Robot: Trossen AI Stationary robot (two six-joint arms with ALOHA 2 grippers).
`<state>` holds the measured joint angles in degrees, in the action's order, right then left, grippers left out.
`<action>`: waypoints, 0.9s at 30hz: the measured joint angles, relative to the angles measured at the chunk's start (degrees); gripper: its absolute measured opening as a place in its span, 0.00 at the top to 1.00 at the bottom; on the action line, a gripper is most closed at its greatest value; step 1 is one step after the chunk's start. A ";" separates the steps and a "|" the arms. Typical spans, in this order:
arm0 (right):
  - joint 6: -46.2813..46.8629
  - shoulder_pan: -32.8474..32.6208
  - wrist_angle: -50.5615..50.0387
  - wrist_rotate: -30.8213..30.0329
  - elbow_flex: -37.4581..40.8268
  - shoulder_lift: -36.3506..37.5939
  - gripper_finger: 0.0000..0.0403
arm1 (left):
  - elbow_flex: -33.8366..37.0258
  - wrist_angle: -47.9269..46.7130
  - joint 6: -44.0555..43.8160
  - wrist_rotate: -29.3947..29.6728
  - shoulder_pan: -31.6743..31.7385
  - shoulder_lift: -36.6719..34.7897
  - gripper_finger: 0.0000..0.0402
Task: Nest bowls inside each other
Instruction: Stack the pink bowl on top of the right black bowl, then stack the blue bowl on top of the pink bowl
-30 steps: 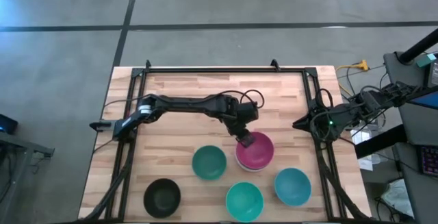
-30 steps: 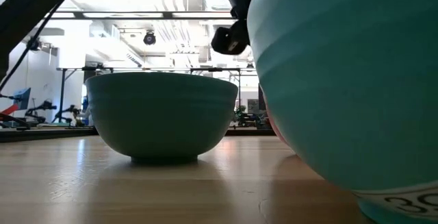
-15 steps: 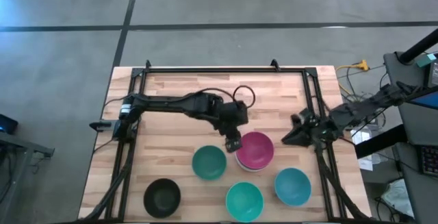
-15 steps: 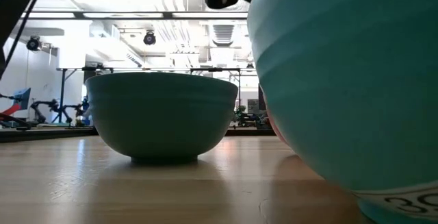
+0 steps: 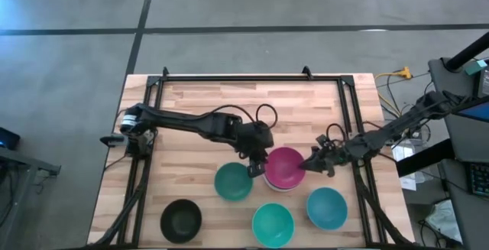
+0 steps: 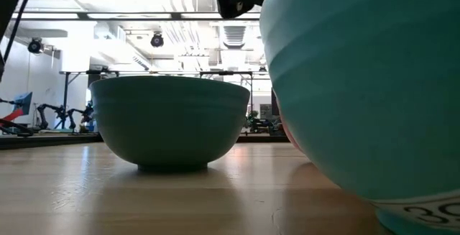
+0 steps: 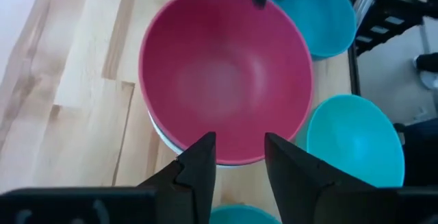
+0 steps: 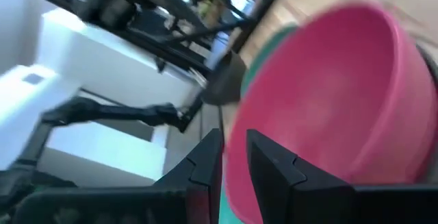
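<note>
Magenta bowl (image 5: 285,167) sits atop nested stack, mid-surface; dark teal bowl (image 5: 233,181) just beside it. Left claw (image 5: 256,170) hovers between these two, fingers spread, empty, likely lining up next pick. Right claw (image 5: 312,160) at magenta bowl's opposite rim, fingers narrowly parted, empty, perhaps steadying stack

high view: straight down from above, far off, whole table (image 5: 191,105) and both arms.
low view: tabletop height, level, very near a turquoise bowl (image 6: 366,84) filling its right side.
left wrist view: down past its jaws, close, magenta bowl (image 7: 226,87) just ahead.
right wrist view: tilted, same bowl right before its jaws.
shared: magenta bowl, in high and both wrist views.
</note>
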<state>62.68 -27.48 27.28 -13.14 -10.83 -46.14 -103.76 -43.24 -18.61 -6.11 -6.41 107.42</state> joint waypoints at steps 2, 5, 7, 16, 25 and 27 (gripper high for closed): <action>0.82 -0.49 -0.89 -0.17 -1.10 -2.36 0.84 | 2.49 1.86 -0.02 -0.32 0.04 -1.20 0.73; 1.85 -0.53 -5.47 -0.47 -4.08 -5.41 0.84 | 6.00 4.87 -0.07 -0.97 -0.03 -2.47 0.73; 1.66 -0.53 -9.66 -0.47 -6.35 -7.05 0.84 | 8.07 7.02 -0.11 -1.64 -0.03 -3.02 0.73; 0.30 -0.53 -23.84 -0.47 -16.07 -9.72 0.84 | 14.63 15.91 -0.50 -3.83 -0.03 -4.40 0.73; -8.24 -1.87 -29.63 -0.51 -27.20 -5.33 0.84 | 15.35 15.17 -0.04 -5.70 -0.07 -7.85 0.73; -9.18 -3.17 -36.58 -0.58 -31.24 -4.51 0.84 | 15.66 13.49 0.20 -5.59 -0.09 -10.65 0.73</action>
<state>53.50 -30.66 -9.30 -13.72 -42.07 -50.65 -88.10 -29.75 -18.41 -11.70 -6.51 96.77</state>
